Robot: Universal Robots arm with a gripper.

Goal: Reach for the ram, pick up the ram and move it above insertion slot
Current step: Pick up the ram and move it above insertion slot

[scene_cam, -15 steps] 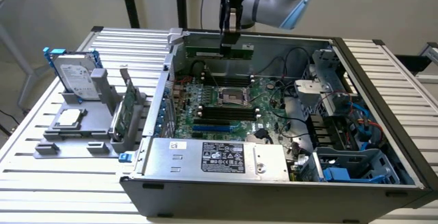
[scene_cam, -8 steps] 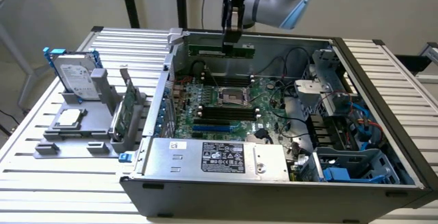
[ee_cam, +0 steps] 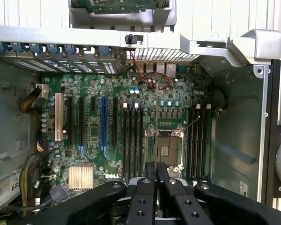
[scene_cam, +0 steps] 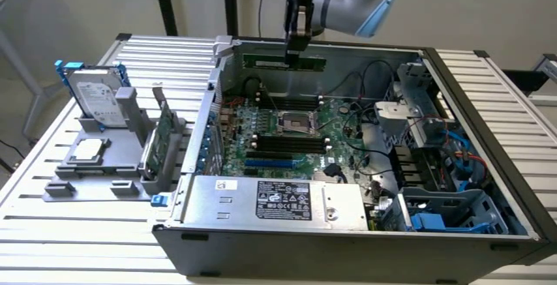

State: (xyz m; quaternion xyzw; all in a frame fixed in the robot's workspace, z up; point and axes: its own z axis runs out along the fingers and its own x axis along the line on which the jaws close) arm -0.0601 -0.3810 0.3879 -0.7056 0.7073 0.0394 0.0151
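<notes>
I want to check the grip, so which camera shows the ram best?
The exterior view: the ram hangs level in the gripper above the open computer case. The wrist view shows the gripper's fingers close together over the motherboard.

The ram between the black fingers is a flat green board, dull, with small dark chips. The fingers look like matt black metal with little screws. Below them the case is grey metal, smooth and a bit shiny. The motherboard under the fingers is green and bumpy with tiny parts. Off to the side, the hard drive has a shiny silver top. The table is pale ribbed metal.
</notes>
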